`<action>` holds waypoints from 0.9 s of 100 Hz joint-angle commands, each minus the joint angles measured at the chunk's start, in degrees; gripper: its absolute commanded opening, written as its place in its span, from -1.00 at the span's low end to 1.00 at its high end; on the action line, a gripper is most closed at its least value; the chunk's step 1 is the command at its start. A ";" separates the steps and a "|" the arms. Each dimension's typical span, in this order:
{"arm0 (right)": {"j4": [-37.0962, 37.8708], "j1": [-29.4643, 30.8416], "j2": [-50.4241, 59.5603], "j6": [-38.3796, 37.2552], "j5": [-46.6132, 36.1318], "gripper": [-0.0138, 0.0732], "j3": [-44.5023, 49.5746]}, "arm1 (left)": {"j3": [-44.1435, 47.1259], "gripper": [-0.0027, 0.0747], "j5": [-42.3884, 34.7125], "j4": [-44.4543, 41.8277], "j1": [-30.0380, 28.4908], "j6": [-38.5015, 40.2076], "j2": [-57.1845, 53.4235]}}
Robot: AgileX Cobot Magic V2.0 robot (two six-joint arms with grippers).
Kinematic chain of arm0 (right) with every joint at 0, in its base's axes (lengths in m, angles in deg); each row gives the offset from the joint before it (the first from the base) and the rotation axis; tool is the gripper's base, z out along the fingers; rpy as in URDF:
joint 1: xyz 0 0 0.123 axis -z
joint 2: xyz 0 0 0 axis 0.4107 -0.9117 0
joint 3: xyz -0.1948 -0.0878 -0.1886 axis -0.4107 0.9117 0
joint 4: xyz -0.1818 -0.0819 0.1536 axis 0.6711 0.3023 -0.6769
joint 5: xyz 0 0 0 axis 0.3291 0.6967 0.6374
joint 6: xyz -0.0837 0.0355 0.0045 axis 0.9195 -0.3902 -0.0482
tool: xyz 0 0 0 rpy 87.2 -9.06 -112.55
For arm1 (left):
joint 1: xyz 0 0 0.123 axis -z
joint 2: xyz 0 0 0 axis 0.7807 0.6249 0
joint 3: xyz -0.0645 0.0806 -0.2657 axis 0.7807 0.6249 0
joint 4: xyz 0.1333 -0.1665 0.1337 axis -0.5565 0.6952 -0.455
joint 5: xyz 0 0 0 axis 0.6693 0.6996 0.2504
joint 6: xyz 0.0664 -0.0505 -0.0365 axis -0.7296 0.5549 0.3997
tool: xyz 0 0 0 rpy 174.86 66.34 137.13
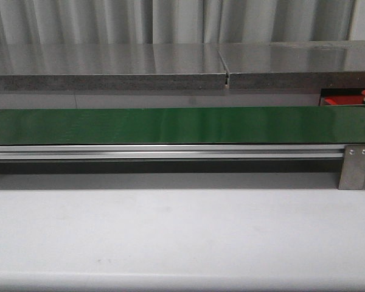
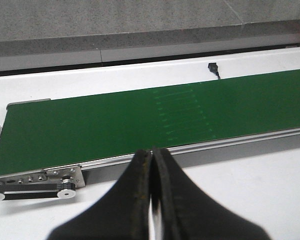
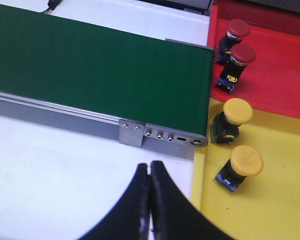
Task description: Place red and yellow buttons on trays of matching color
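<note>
- My left gripper (image 2: 152,165) is pressed closed, empty, facing the bare green belt (image 2: 140,125).
- My right gripper (image 3: 150,175) is closed too, nearer the buttons.
- 2 red buttons (image 3: 242,54) lie on the red tray (image 3: 285,75), 2 yellow buttons (image 3: 238,111) on the yellow tray (image 3: 280,200).

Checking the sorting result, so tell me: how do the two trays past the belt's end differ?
The red tray is red and carries two red buttons; the yellow tray is yellow and carries two yellow buttons. The red tray's buttons sit close together; the yellow tray's sit apart. Both trays adjoin each other at the green belt's end.
</note>
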 commanded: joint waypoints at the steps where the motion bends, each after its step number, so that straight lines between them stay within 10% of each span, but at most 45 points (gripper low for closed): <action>1: 0.66 -0.05 3.89 0.48 -4.18 -0.95 0.45 | -1.48 -0.98 -4.35 1.04 0.39 0.39 0.08; 43: 0.66 -0.05 11.31 0.48 -3.57 -0.95 3.76 | -1.62 -0.98 -4.79 0.83 -0.34 0.39 1.19; 90: 0.66 -0.05 11.31 0.48 -3.63 -0.95 3.76 | -7.14 -0.98 -8.27 1.26 -16.01 3.31 18.09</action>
